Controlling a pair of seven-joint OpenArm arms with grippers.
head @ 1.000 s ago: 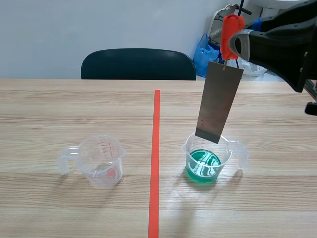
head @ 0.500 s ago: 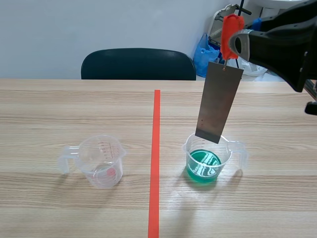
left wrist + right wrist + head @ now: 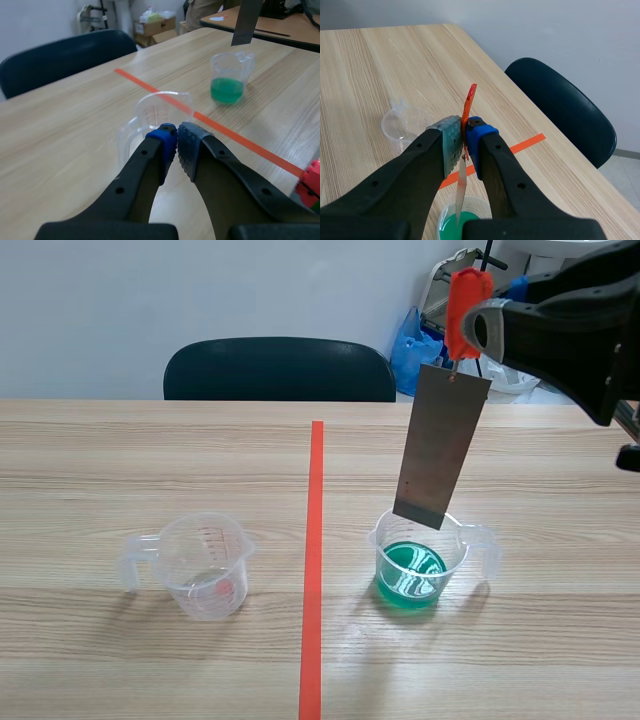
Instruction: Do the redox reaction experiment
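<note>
My right gripper (image 3: 482, 328), raised at the far right, is shut on an orange-red clip (image 3: 465, 308). From the clip a grey metal plate (image 3: 441, 445) hangs down, its lower edge just above a clear beaker of green liquid (image 3: 420, 562). In the right wrist view the clip (image 3: 469, 102) sits between the pads of the right gripper (image 3: 464, 141), with the plate (image 3: 461, 192) edge-on over the green beaker (image 3: 465, 216). An empty clear beaker (image 3: 205, 565) stands left of the red line. My left gripper (image 3: 176, 145) is shut on nothing, well away from that empty beaker (image 3: 162, 111).
A dark chair (image 3: 280, 370) stands behind the table's far edge, with a blue bag (image 3: 412, 345) and clutter beyond it. A red-and-green object (image 3: 310, 182) lies to the right of the left gripper. The orange-red tape line (image 3: 314, 560) runs between the beakers.
</note>
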